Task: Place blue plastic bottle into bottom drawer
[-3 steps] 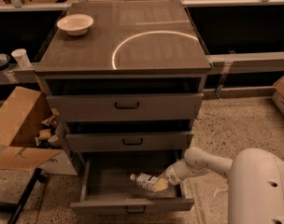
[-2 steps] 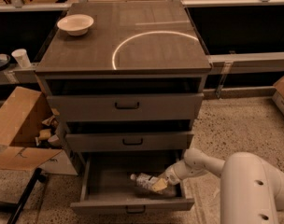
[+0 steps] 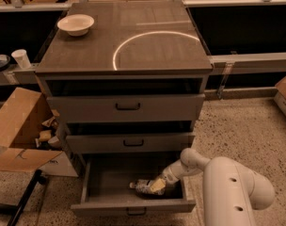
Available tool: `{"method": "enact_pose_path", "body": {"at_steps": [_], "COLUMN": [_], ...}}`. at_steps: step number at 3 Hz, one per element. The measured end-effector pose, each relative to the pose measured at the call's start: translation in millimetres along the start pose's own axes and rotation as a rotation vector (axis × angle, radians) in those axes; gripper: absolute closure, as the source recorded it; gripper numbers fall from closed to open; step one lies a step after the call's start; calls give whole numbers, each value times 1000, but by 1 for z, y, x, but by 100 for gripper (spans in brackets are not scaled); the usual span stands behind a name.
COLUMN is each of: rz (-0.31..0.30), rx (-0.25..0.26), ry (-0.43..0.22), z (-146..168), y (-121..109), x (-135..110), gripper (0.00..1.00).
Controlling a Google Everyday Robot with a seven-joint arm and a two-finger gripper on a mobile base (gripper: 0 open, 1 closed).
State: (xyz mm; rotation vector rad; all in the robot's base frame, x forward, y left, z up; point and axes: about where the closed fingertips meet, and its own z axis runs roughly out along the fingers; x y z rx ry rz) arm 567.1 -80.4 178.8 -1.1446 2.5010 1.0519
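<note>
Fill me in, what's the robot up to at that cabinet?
The robot's arm reaches down into the open bottom drawer. Its gripper is at the blue plastic bottle, which lies on its side on the drawer floor. Whether the bottle is held cannot be told. A white bowl sits on the cabinet top.

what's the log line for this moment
bottle: lying in open bottom drawer | gripper: inside drawer, at bottle's right end | bowl: on cabinet top, back left
</note>
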Motion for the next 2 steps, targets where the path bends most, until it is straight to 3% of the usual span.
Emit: {"method": "enact_pose_path", "body": {"at_steps": [1, 2], "rz": [-5, -11], "rx": [-7, -3], "ry": [-29, -99], "z": [-2, -20], "y": [-6, -2], "x": [-3, -1], "gripper": [0, 0]}}
